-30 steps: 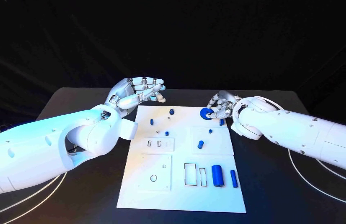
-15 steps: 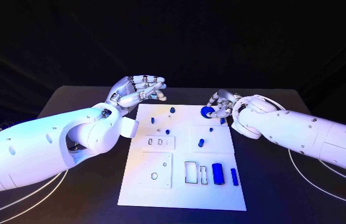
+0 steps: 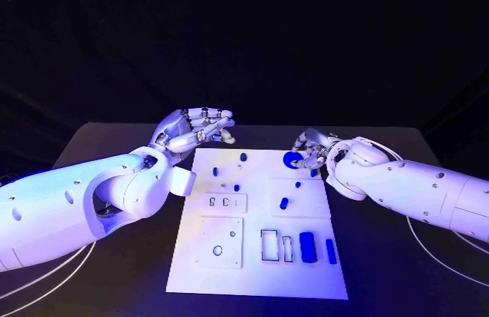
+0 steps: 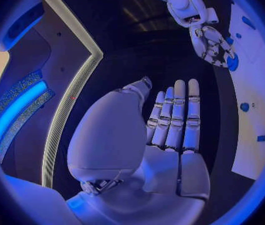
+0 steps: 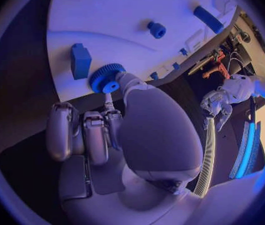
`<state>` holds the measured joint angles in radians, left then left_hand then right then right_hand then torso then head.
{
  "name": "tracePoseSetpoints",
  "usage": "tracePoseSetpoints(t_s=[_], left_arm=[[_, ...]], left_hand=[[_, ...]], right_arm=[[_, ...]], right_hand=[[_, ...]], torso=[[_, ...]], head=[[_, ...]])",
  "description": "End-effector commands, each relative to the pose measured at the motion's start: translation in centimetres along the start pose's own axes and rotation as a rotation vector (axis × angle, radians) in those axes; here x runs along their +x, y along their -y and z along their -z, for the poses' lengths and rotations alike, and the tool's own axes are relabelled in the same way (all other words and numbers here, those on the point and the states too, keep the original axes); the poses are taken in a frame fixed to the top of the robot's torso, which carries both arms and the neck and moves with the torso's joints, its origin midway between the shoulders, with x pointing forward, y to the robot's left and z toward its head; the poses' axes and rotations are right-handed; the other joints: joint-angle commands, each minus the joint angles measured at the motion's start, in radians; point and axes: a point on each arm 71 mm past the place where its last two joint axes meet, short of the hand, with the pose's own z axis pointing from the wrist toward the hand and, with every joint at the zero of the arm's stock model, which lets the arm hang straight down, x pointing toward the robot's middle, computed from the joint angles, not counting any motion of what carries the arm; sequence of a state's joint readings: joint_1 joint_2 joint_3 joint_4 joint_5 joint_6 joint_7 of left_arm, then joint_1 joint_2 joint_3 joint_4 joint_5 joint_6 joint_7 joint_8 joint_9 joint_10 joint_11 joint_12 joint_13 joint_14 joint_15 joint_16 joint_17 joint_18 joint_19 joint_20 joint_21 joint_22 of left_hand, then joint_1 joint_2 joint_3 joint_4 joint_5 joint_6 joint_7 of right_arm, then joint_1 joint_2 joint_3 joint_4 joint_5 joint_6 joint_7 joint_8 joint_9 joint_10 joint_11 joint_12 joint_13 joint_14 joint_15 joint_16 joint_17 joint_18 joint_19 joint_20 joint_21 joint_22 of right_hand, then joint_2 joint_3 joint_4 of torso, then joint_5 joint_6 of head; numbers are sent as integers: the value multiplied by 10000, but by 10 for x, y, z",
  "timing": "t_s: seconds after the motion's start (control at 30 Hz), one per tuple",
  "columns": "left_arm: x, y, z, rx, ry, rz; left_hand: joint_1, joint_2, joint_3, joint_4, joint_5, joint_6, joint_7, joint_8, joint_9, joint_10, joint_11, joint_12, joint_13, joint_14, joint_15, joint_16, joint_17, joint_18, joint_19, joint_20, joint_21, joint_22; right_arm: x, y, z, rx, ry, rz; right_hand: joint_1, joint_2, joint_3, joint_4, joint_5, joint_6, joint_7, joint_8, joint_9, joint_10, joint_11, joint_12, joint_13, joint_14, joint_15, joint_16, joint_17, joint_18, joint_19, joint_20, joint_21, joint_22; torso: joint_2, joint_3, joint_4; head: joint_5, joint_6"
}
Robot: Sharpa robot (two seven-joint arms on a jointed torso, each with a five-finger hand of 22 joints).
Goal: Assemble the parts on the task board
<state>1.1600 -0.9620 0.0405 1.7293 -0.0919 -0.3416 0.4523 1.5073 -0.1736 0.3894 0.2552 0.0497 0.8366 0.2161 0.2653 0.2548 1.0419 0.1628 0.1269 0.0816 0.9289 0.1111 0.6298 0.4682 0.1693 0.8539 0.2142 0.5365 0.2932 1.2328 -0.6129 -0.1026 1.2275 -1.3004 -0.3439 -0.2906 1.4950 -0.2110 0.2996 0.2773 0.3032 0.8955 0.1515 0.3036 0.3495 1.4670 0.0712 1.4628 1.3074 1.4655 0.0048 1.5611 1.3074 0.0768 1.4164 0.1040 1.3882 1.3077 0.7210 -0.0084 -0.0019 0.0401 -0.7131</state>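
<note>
The white task board (image 3: pixel 255 260) lies mid-table. At its far right edge my right hand (image 3: pixel 311 150) pinches a round blue gear (image 3: pixel 292 159) between thumb and a finger. The right wrist view shows the toothed gear (image 5: pixel 105 78) at the board's rim, next to a small blue block (image 5: pixel 80 61). My left hand (image 3: pixel 198 130) hovers over the board's far left corner and holds nothing; its fingers (image 4: pixel 176 115) are partly open. Small blue pegs (image 3: pixel 242 157) dot the board's far half. A blue block (image 3: pixel 307 247) and a slim bar (image 3: pixel 330 250) lie on the near right.
Rectangular slots (image 3: pixel 270 245) and a raised plate with an oval hole (image 3: pixel 217 250) lie in the board's near half. Black table (image 3: pixel 112 147) surrounds the board. White cables (image 3: pixel 438 257) trail near both arms.
The right hand has closed very slightly on the blue gear at the board's far edge. The left hand stays where it was.
</note>
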Motion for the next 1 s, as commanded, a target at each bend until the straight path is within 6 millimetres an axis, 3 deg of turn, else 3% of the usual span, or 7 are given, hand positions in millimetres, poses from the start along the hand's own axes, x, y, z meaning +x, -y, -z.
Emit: tracePoseSetpoints(t_s=[0.03,0.23,0.4,0.47,0.63,0.83,1.0], left_arm=[[2,1,-1,83,-169,119],[2,1,-1,85,-155,111],[1,1,-2,84,-157,113],[2,0,-2,83,-157,114],[2,0,-2,78,-170,122],[3,0,-2,75,-192,134],[4,0,-2,69,-209,142]], left_hand=[[-94,17,35,-11,16,-65,128,-15,9,-4,53,-42,0,-51,-4,55,11,78,-86,11,65,9],[-94,17,35,-11,16,-65,128,-15,9,-4,53,-42,0,-51,-4,55,11,78,-86,11,65,9],[-100,30,54,-10,17,-70,129,-16,13,-9,55,-46,0,-65,-1,66,14,78,-107,14,83,22],[-100,30,54,-10,17,-70,129,-16,13,-9,55,-46,0,-65,-1,66,14,78,-107,14,83,22],[-100,34,61,-11,17,-69,128,-15,16,-7,54,-46,1,-70,-1,71,16,78,-114,14,90,27],[-100,34,61,-11,17,-69,128,-15,16,-7,54,-46,1,-70,-1,71,16,78,-114,14,90,27],[-92,34,72,-21,17,-65,125,-12,20,-3,51,-45,3,-76,-2,78,18,79,-125,15,101,35]], right_arm=[[7,1,3,45,125,319],[2,-13,8,-563,934,266],[1,-30,11,-1127,1240,363],[2,-39,13,-1401,1291,404],[9,-65,16,-2082,1180,461],[15,-84,16,-2499,1053,466],[21,-99,12,-2705,1002,479]], right_hand=[[-6,79,240,-28,37,184,-75,109,159,106,-107,63,1228,1002,-119,33,2406,-205,86,-22,83,422],[-265,106,722,-41,205,464,-191,207,346,264,-208,196,1434,1025,-207,62,2508,-267,256,-105,280,692],[-318,72,759,-50,195,469,-202,202,369,279,-219,208,1453,1027,-218,64,2515,-281,293,-116,323,749],[-319,61,787,-68,205,467,-207,197,378,279,-225,206,1451,1028,-223,65,2521,-283,299,-121,329,758],[-357,15,844,-96,206,447,-202,172,399,278,-227,200,1450,1025,-231,61,2505,-283,301,-132,330,764],[-398,-7,886,-108,163,430,-199,151,415,268,-223,186,1435,1024,-230,60,2500,-280,292,-136,319,754],[-395,-22,935,-141,163,408,-195,129,425,261,-223,175,1425,1026,-230,63,2512,-282,294,-138,322,761]], torso=[[-2,-8,10],[-13,-6,15],[-7,-23,7],[3,-8,9],[2,-6,20],[12,-24,24],[20,-14,9]], head=[[-9,20],[-11,57],[16,121],[39,138],[29,149],[71,151],[71,155]])
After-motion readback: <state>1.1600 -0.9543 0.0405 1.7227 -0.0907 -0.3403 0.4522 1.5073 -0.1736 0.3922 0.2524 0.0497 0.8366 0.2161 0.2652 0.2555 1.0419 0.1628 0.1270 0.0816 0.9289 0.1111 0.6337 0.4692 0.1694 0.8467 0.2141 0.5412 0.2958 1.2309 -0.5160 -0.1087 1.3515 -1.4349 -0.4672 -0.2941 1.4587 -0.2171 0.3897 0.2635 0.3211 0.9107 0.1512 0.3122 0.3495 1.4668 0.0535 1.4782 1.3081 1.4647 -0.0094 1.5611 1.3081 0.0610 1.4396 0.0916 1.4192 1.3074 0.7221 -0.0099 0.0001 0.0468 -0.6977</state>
